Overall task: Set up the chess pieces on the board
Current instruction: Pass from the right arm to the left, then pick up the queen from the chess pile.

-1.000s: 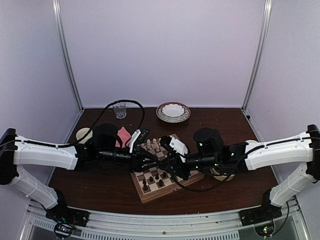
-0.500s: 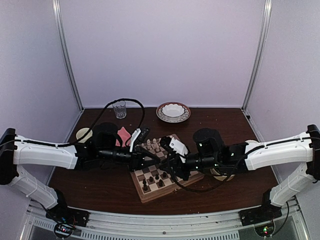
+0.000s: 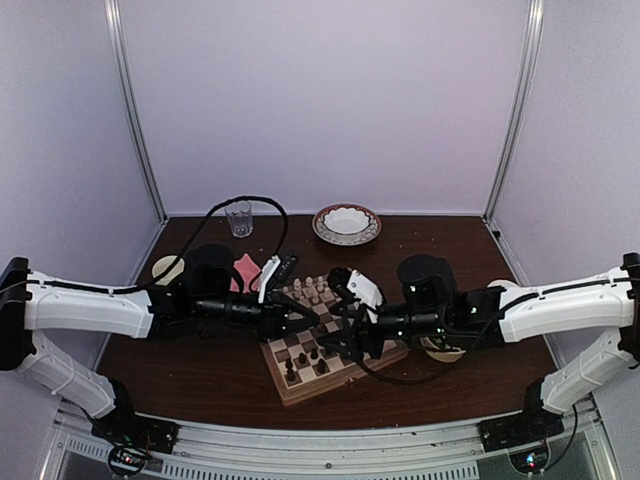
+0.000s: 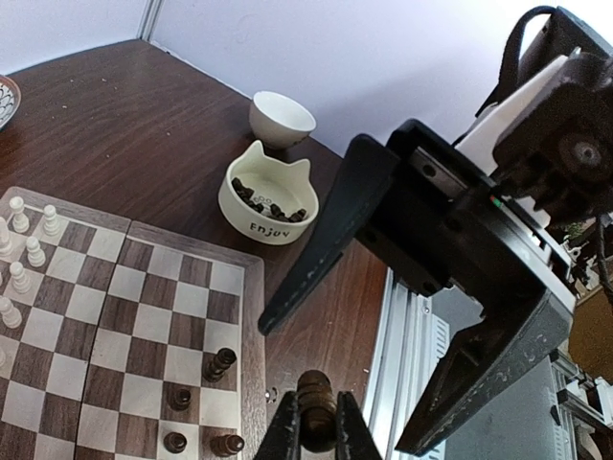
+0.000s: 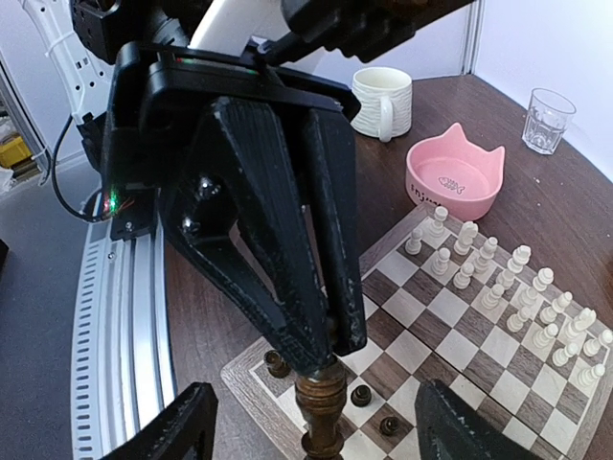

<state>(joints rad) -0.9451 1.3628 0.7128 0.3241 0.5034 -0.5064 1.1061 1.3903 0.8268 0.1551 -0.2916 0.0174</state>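
Your left end effector (image 4: 315,436) is clamping a dark chess piece (image 4: 315,402) over the board (image 4: 144,316) edge; your right end effector (image 5: 324,436) is gaping apart around it.

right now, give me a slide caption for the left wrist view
Left gripper shut on a dark chess piece near the edge of the board, right gripper open facing it.

On the board (image 4: 144,316), chess pieces (image 4: 220,364)

Your left gripper (image 4: 316,433) has closed on the dark chess piece (image 4: 315,404). Your right gripper (image 5: 324,424) has spread its jaws wide and edged back rightward.
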